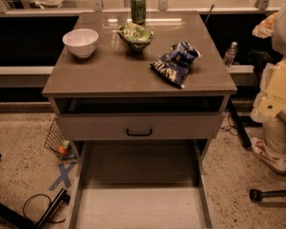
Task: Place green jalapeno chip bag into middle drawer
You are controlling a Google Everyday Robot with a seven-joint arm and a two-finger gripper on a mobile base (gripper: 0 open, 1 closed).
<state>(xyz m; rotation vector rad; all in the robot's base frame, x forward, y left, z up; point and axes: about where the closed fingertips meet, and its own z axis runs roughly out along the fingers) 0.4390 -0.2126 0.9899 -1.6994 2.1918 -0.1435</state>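
Note:
The green jalapeno chip bag (135, 34) lies crumpled on the brown table top (114, 70), towards the back middle, just in front of a green soda can (138, 7). The middle drawer (140, 208) is pulled far out towards me below the table, with a pale grey floor and thin side walls, and nothing shows inside it. Above it, a drawer front with a black handle (139, 131) stands slightly out from the frame. My gripper is in view at the right edge.
A white bowl (80, 42) sits at the table's back left. A dark blue chip bag (175, 62) lies at the front right. A person in pale clothes (276, 89) sits at the right, with a water bottle (230, 54) nearby. A wire basket (57, 142) and cables (38, 206) lie on the floor at left.

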